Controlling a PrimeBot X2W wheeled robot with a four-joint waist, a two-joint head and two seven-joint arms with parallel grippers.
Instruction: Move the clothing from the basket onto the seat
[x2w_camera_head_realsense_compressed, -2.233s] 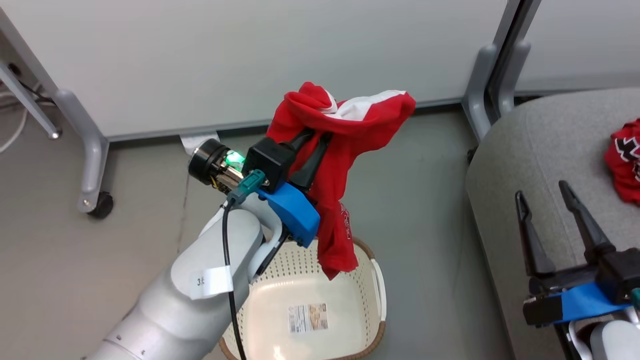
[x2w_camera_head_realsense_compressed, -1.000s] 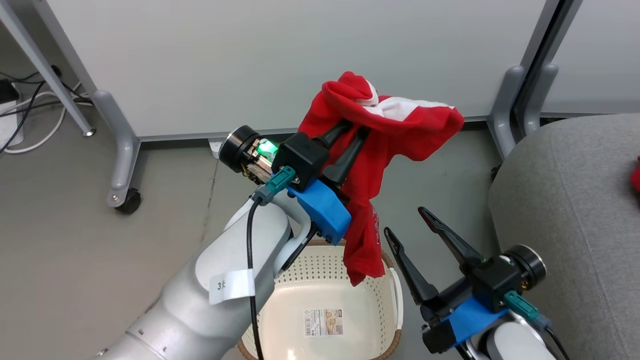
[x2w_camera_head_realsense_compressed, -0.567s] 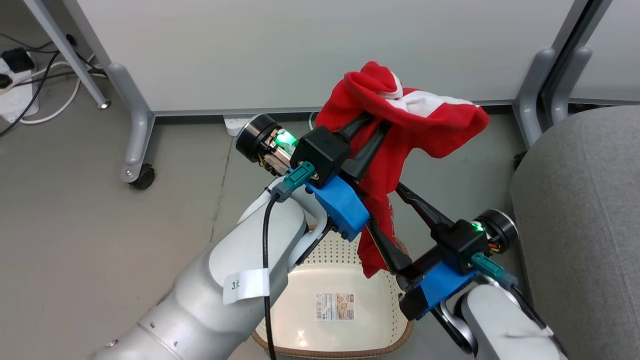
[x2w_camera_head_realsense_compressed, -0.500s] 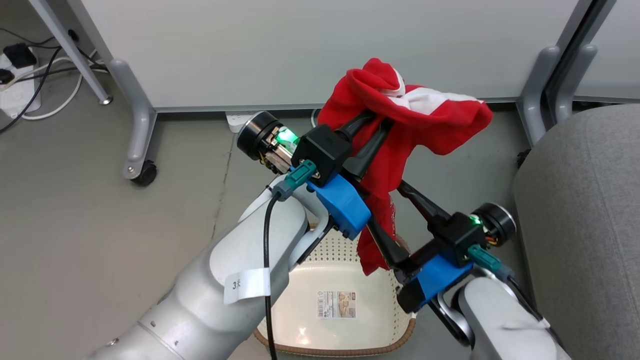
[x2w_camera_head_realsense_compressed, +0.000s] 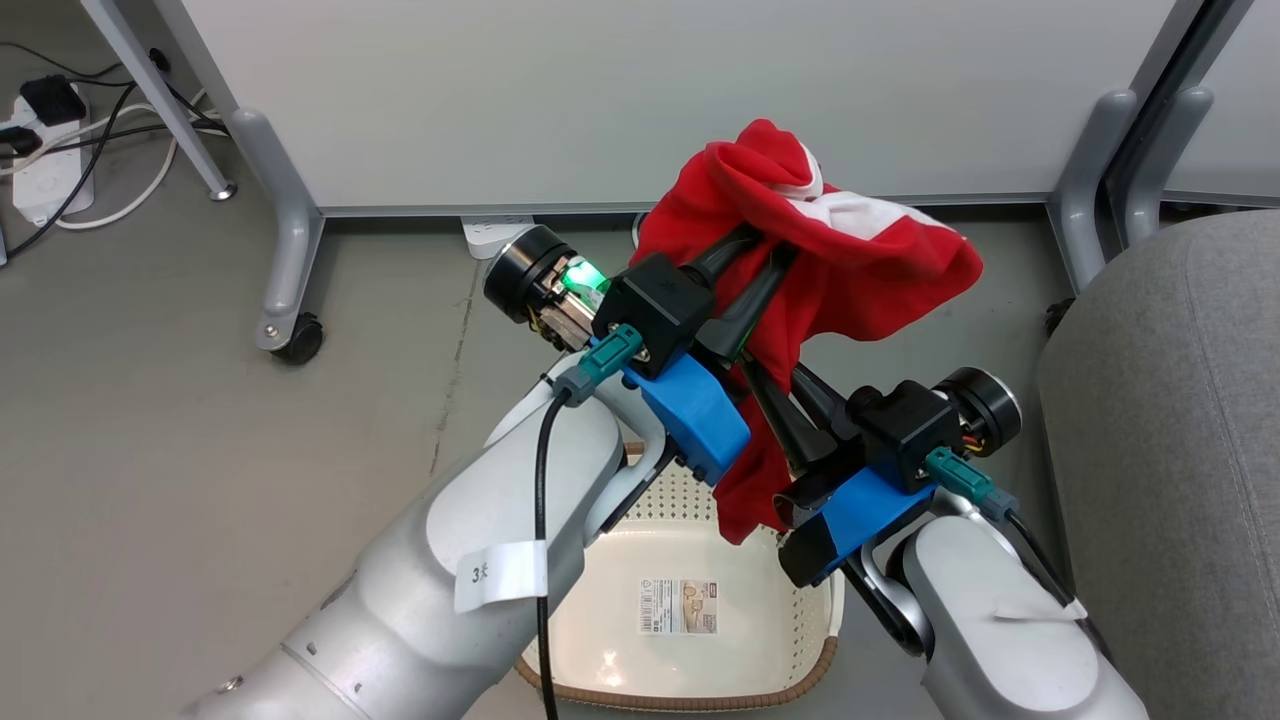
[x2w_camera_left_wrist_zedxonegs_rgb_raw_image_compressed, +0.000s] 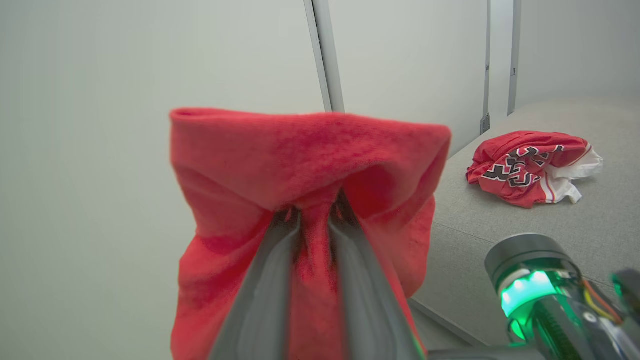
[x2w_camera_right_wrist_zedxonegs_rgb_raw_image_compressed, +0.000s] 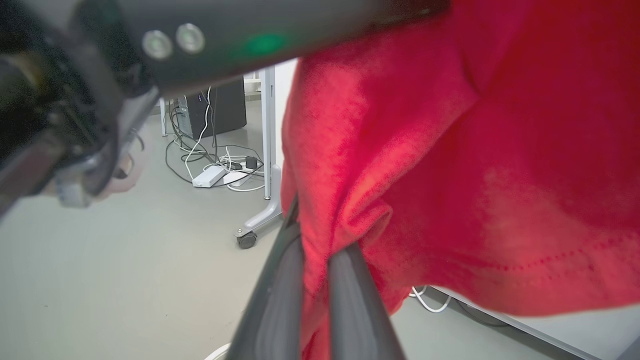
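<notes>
A plain red garment (x2w_camera_head_realsense_compressed: 860, 270) with a white patch hangs in the air over the basket (x2w_camera_head_realsense_compressed: 812, 640). My left gripper (x2w_camera_head_realsense_compressed: 770, 245) is shut on its upper fold, and the left wrist view shows the cloth (x2w_camera_left_wrist_zedxonegs_rgb_raw_image_compressed: 310, 155) draped over both fingers. My right gripper (x2w_camera_head_realsense_compressed: 780, 385) comes in from the lower right and is shut on the hanging part (x2w_camera_right_wrist_zedxonegs_rgb_raw_image_compressed: 400, 165). The cream basket holds no clothing, only a label on its floor. The BULLS jersey (x2w_camera_left_wrist_zedxonegs_rgb_raw_image_compressed: 530, 165) lies crumpled on the grey seat (x2w_camera_left_wrist_zedxonegs_rgb_raw_image_compressed: 500, 225), whose edge is at the right of the head view (x2w_camera_head_realsense_compressed: 1170, 400).
A white partition on grey wheeled legs (x2w_camera_head_realsense_compressed: 290, 250) stands behind the basket, with a second leg (x2w_camera_head_realsense_compressed: 1085, 190) near the seat. A power strip and cables (x2w_camera_head_realsense_compressed: 40, 180) lie on the floor at far left. Grey floor surrounds the basket.
My right gripper left the seat, swung left to the hanging garment and shut on its lower part. The left gripper still holds the upper fold. The camera has shifted.
</notes>
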